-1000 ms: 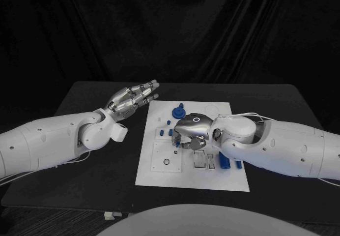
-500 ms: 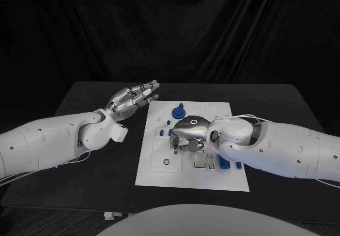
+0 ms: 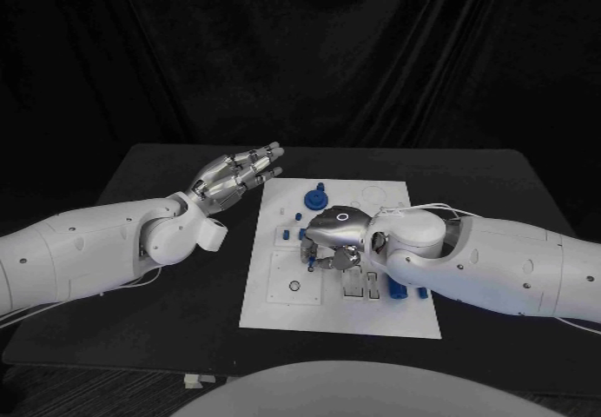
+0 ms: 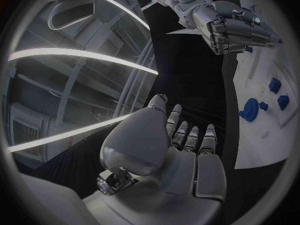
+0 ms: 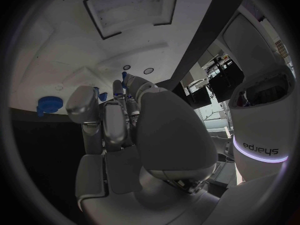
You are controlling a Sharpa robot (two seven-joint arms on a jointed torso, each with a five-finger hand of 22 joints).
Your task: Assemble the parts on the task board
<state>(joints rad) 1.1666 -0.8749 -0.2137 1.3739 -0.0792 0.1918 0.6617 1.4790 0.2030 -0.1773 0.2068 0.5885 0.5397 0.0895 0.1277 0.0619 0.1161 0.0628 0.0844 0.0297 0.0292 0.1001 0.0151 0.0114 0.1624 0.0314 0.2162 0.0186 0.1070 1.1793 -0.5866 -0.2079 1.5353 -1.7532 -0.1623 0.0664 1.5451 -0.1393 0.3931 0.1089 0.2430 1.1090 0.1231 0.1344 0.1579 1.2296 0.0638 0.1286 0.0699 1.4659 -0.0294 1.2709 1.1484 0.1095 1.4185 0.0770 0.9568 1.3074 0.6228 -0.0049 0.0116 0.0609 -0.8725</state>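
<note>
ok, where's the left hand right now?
Head view: the left hand hangs over the black table, off the task board's far left corner.

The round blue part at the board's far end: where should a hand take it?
By its rim, from straight above. The round blue part lies flat on the task board like a disc, with bare board around it, so fingers could close across its edge.

Black bench stood before a dark draped curtain. Overhead, long light strips glowed.
</note>
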